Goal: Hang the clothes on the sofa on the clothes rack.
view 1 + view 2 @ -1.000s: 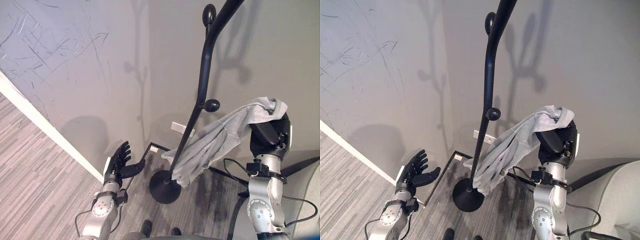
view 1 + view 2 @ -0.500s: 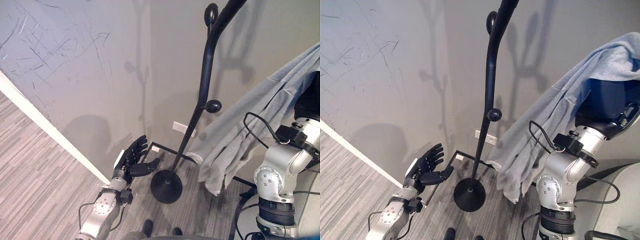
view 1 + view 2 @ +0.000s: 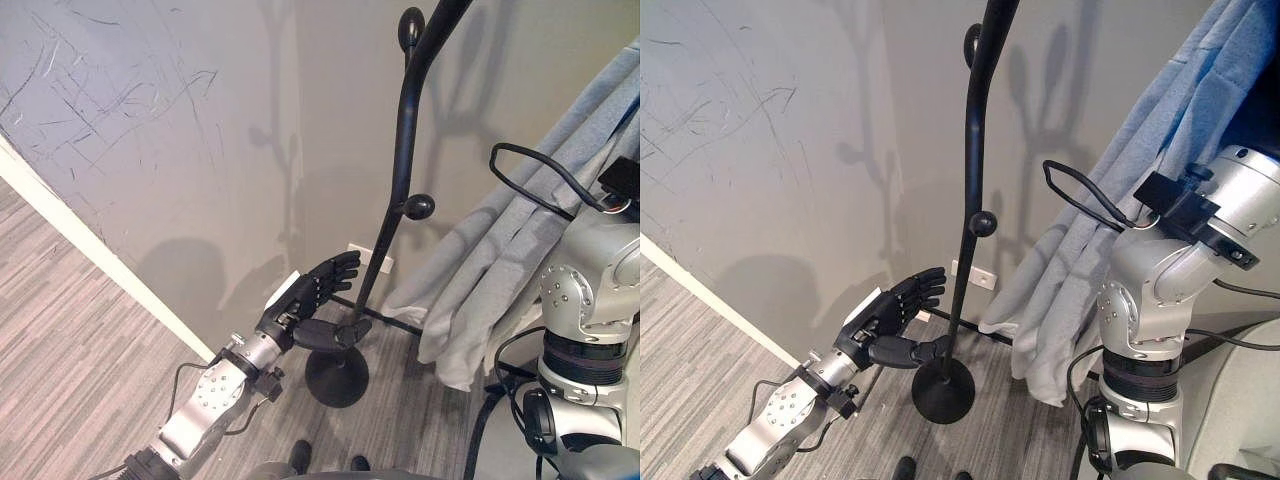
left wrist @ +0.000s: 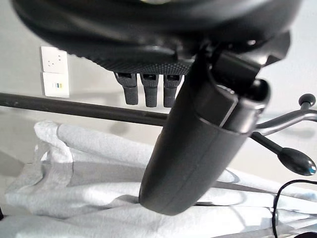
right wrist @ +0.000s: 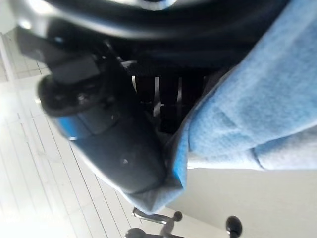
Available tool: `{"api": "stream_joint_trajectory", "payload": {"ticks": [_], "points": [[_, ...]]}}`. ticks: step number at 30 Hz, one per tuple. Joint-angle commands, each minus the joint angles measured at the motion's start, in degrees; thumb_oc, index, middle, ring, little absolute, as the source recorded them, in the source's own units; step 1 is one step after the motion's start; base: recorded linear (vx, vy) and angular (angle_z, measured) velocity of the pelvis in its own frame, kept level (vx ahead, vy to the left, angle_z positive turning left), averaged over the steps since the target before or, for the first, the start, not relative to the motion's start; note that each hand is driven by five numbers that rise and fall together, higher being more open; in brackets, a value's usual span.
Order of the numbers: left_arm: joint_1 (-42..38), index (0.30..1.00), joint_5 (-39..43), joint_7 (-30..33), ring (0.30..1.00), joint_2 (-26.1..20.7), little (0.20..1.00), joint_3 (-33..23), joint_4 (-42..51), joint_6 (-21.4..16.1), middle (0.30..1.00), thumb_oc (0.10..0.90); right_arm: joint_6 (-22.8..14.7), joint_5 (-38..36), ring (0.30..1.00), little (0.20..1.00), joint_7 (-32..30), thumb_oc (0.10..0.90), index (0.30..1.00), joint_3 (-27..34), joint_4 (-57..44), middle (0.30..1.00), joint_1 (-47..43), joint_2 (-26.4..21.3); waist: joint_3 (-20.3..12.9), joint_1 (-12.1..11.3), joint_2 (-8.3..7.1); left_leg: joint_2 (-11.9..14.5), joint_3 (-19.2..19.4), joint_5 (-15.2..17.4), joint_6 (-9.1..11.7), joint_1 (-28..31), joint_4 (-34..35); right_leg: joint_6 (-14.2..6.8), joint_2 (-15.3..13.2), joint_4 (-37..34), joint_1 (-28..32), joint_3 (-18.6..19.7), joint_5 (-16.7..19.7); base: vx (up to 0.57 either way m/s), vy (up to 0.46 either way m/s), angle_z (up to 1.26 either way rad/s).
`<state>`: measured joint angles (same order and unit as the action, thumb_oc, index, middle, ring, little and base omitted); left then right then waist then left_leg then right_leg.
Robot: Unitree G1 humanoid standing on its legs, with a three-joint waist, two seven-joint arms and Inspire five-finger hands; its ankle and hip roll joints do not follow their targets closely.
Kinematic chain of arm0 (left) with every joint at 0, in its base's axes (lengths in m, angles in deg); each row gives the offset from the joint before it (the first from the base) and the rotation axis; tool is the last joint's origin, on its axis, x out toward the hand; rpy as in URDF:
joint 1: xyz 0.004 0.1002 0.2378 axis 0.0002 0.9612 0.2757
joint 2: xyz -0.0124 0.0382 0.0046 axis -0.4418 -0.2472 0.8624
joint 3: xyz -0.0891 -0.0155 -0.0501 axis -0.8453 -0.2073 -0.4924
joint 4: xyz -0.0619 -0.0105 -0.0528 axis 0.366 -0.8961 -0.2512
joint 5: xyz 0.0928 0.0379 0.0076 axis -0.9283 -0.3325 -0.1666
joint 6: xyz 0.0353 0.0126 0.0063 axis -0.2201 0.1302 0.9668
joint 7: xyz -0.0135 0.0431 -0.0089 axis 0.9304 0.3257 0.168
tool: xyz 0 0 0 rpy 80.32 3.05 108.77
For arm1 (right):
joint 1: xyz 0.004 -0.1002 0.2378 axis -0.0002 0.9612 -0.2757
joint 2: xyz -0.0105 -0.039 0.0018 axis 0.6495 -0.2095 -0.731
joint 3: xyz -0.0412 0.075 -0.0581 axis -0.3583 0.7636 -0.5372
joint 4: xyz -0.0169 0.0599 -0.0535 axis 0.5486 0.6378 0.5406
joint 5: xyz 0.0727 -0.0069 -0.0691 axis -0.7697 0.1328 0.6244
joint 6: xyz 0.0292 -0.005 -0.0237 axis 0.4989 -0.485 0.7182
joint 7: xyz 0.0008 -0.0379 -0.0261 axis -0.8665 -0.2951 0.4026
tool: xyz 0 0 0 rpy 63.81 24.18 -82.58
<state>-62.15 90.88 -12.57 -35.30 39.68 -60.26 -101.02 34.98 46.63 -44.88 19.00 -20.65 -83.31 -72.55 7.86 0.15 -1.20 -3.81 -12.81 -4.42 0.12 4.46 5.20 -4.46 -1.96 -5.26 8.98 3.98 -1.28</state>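
The left robot hand [image 3: 312,300] reaches toward the black clothes rack [image 3: 400,190], its fingers [image 3: 912,292] straight and spread, the thumb stretched out close to the pole low down, just above the round base [image 3: 336,378]; it holds nothing. The rack stands on the grey wood-patterned floor [image 3: 60,330] in front of a scuffed grey wall [image 3: 150,130], with knobbed pegs [image 3: 419,207] branching off the curved pole. A white wall socket [image 3: 368,258] sits low on the wall behind the pole. To the right of the rack, the grey garment [image 3: 1110,240] hangs in long folds from the raised right arm. In the right wrist view, the right robot hand [image 5: 119,144] pinches the grey cloth between thumb and curled fingers [image 5: 171,101]
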Motion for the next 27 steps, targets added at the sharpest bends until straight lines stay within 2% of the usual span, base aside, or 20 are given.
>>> {"api": "stream_joint_trajectory", "payload": {"ticks": [1,5,6,12,19,21,27], "points": [[-2.86,0.9,5.13,-2.59,0.9,-0.62,0.9,-1.44,10.28,-5.44,0.9,0.8,-1.94,3.57,0.3,0.3,0.82,0.4,0.3,1.09,-4.93,0.3,-3.51,-0.45,-7.07,-0.95,-2.52,4.5,4.16,2.43,1.87,-3.54,-0.2,-0.21,-1.24,2.32,-1.98,-1.71,0.33,0.0,0.0,0.0],[-4.72,0.9,6.77,-2.74,0.9,1.04,0.9,0.12,9.18,-4.92,0.9,0.8,-2.14,1.19,0.3,0.3,2.39,0.4,0.3,-1.46,-5.28,0.3,-3.74,1.06,-7.36,-0.66,-2.4,4.67,4.3,2.42,1.99,-3.12,-0.2,-0.09,-1.18,2.53,-1.78,-1.72,0.25,0.0,0.0,0.0],[-8.36,0.9,5.14,-2.52,0.9,2.5,0.9,3.05,7.72,-4.97,0.9,0.8,-1.87,0.36,0.3,0.3,2.86,0.4,0.3,-2.8,-5.47,0.3,-4.25,2.0,-7.67,-0.24,-2.43,4.74,4.45,2.36,2.1,-2.93,-0.2,0.0,-1.11,2.61,-1.67,-1.71,0.2,0.0,0.0,0.0],[-18.32,0.9,2.74,-1.63,0.9,7.56,0.9,10.89,2.95,-4.63,0.9,0.8,-0.09,0.21,0.3,0.3,3.32,0.4,0.3,-8.73,-5.24,0.3,-7.65,6.39,-7.77,0.62,-2.1,5.1,5.31,2.08,2.39,-2.54,-0.2,0.15,-1.02,2.6,-1.42,-1.51,0.34,-0.01,-0.004,-0.01],[-20.36,0.9,3.62,-1.13,0.9,9.56,0.9,12.57,2.73,-4.4,0.9,0.8,0.51,-1.19,0.3,0.3,4.55,0.4,0.3,-11.57,-4.23,0.3,-7.98,9.13,-7.54,0.8,-1.83,5.65,5.63,1.75,2.78,-2.54,-0.2,0.53,-0.55,2.27,-1.21,-1.55,0.55,-0.01,-0.005,-0.01],[-22.12,0.9,1.35,-0.53,0.9,10.39,0.9,14.37,1.17,-4.7,0.9,0.8,-0.08,-2.24,0.3,0.3,4.55,0.4,0.3,-12.24,-3.54,0.3,-8.6,9.72,-7.35,0.98,-1.91,6.0,5.42,1.36,3.11,-2.74,-0.2,0.83,-0.08,2.12,-1.13,-1.68,0.43,-0.02,-0.041,-0.02],[-20.86,0.9,1.5,0.32,0.9,9.59,0.9,13.27,1.59,-4.75,0.9,0.8,-0.28,-3.51,0.3,0.3,5.08,0.4,0.3,-12.09,-2.91,0.3,-7.79,10.0,-6.75,0.61,-1.92,6.46,4.41,0.62,3.69,-3.58,-0.2,1.28,0.88,1.79,-1.28,-2.33,0.36,-0.02,-0.037,0.02]]}}
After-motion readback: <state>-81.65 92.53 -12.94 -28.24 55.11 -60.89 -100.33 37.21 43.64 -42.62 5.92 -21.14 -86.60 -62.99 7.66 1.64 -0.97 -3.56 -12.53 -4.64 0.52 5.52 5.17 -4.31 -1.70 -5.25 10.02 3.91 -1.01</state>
